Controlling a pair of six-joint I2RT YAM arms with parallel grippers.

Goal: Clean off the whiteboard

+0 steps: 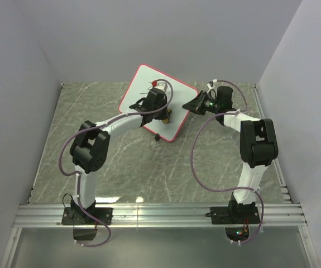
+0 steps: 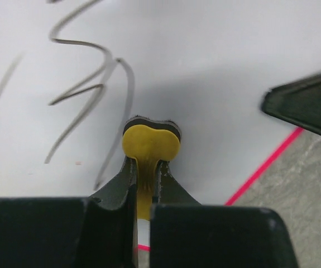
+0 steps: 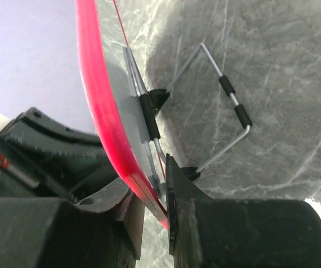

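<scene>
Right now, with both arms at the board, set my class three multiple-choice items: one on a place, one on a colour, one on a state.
1. Where is the right gripper?
A. on the rim of the whiteboard
B. down at the near rail
C. above the left arm's base

2. What colour is the pad in the left gripper?
A. blue
B. green
C. yellow

3. What state is the board's face in?
A. wiped clean
B. bearing dark scribbles
C. hidden under a cloth

Answers:
1 A: the right wrist view shows the red rim between its fingers.
2 C: the left wrist view shows it yellow, pinched in shut jaws.
3 B: pen strokes run across the white face beside the pad.
</scene>
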